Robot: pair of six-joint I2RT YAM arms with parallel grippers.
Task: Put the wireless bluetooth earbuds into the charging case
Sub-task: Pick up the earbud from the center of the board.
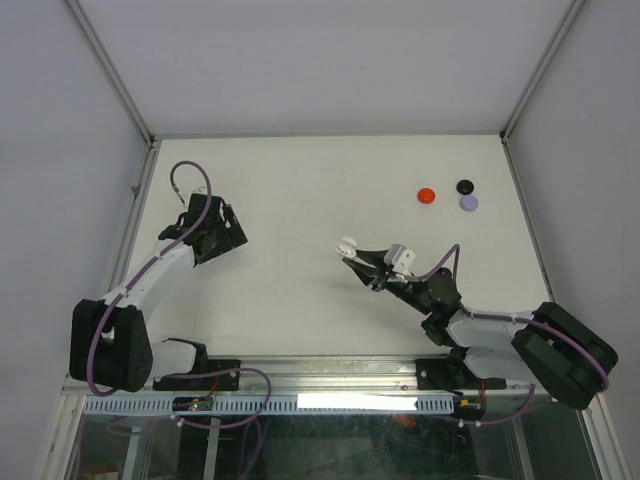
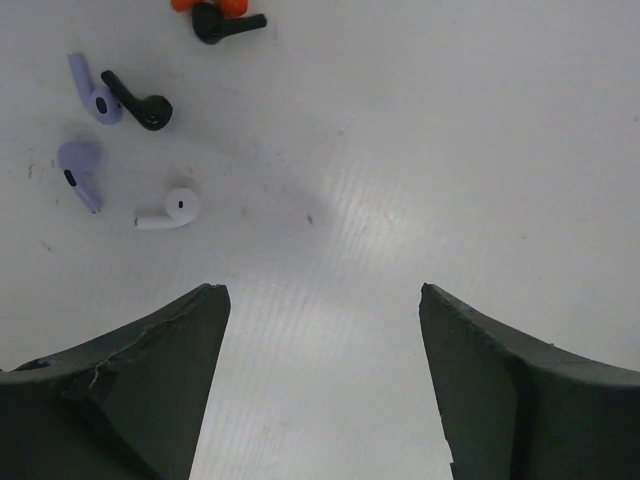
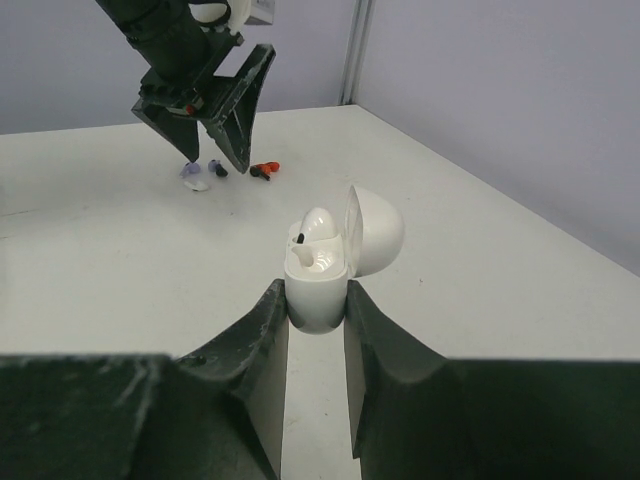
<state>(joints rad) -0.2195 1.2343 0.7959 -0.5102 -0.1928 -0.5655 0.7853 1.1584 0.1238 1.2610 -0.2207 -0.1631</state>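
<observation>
White case (image 3: 318, 292) pinched open-lidded in the right gripper (image 3: 316, 300), loose earbuds (image 2: 168, 209) near the left gripper (image 2: 320, 298)
The case sits mid-frame, lid flipped back, one white earbud (image 3: 312, 228) seated inside, the right fingers clamped on its base. Lavender, black and white earbuds lie upper left on the table (image 2: 420, 150); the left gripper gapes wide, holding nothing

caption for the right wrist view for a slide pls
Right gripper clamps the open white charging case, one white earbud seated inside.
</observation>
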